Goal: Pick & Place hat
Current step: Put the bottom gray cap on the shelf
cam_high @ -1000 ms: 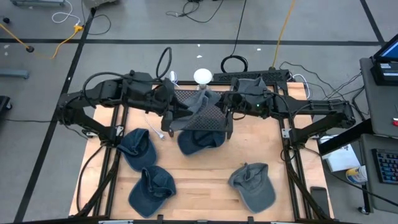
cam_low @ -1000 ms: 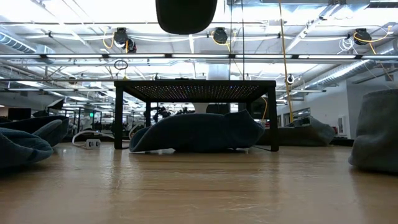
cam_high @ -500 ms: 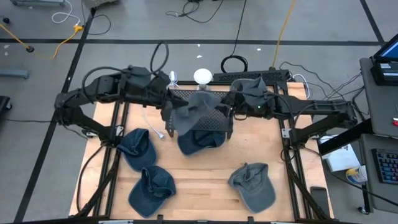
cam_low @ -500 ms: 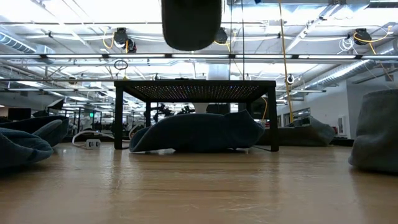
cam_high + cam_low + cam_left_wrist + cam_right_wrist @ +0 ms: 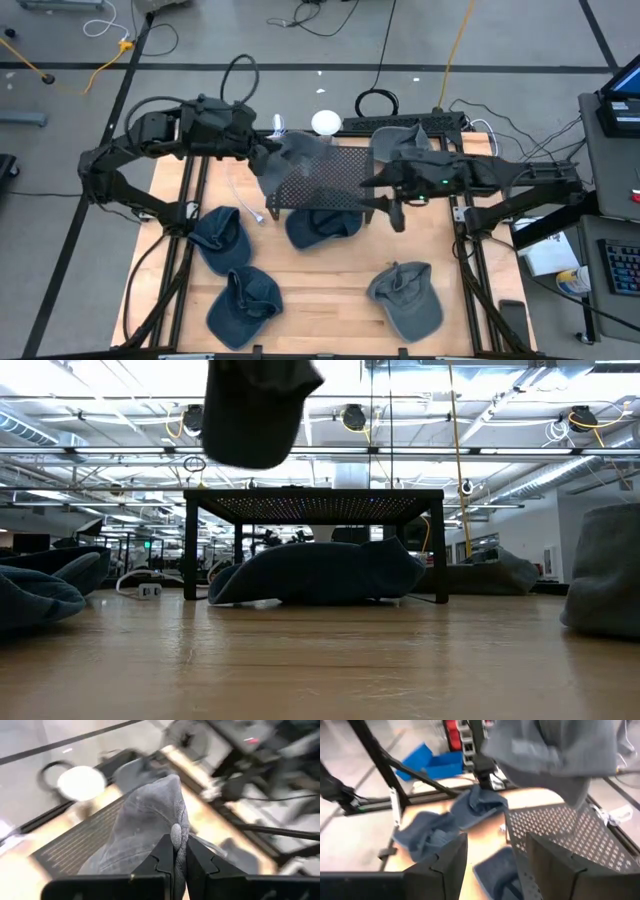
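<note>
A grey hat (image 5: 298,158) hangs over the left end of the black mesh stand (image 5: 330,185), with my left gripper (image 5: 268,152) shut on it. In the low view the hat (image 5: 255,408) hangs clear above the stand's top (image 5: 312,493). My right gripper (image 5: 394,207) stands open off the stand's right end, with nothing between its fingers (image 5: 451,862). A white ball-shaped stand (image 5: 325,122) is just beyond the mesh stand. My left gripper pinches a fold of the grey hat's cloth (image 5: 176,831) between its two fingers, right by a small round button. The fingers come from the table's left. The hat is lifted clear of the mesh stand, and its body sags below the hold.
A dark blue hat (image 5: 320,226) lies under the mesh stand. Two more blue hats (image 5: 220,238) (image 5: 245,300) lie at the near left and a grey one (image 5: 405,300) at the near right. Another grey hat (image 5: 400,138) sits at the far right by a cable strip.
My right gripper has opened, let go of the grey hat and drawn back toward the table's right and near edges. My left gripper has carried the hat toward the left and far edges; the hat has swung left and tilted, still clear of the stand.
</note>
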Controlling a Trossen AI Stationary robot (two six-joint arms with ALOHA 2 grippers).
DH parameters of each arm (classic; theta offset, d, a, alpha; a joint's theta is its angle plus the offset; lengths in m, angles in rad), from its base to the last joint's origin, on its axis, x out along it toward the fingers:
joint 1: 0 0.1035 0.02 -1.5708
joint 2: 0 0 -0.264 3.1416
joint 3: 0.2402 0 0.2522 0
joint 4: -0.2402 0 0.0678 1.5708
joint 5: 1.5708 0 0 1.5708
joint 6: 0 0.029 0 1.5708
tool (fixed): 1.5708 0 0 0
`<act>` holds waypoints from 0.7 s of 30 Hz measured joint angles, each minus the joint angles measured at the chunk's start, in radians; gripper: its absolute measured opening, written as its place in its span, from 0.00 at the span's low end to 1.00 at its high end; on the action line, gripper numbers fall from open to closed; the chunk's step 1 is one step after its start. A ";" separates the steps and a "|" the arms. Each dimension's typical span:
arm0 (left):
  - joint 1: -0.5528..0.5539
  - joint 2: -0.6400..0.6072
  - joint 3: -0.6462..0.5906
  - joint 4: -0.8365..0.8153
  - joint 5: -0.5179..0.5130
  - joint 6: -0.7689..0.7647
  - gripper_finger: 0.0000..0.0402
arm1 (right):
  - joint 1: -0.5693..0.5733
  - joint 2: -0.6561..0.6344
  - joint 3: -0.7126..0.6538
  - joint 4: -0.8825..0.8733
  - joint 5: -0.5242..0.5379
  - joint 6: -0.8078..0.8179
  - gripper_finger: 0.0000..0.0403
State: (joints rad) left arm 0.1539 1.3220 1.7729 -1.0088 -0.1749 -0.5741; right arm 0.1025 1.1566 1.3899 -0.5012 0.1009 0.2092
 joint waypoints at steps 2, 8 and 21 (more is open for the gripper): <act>-0.001 0.004 0.000 -0.034 -0.038 -0.015 0.04 | 0.014 -0.027 0.000 0.008 0.000 0.000 0.49; -0.001 0.001 0.000 -0.168 -0.166 -0.132 0.04 | 0.032 -0.111 0.000 0.019 -0.001 0.033 0.49; -0.081 0.107 -0.001 -0.227 -0.438 -0.478 0.04 | 0.032 -0.211 0.000 0.018 -0.002 0.004 0.49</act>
State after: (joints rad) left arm 0.0726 1.4292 1.7718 -1.2359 -0.6125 -1.0519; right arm 0.1349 0.9460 1.3895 -0.4835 0.0994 0.2134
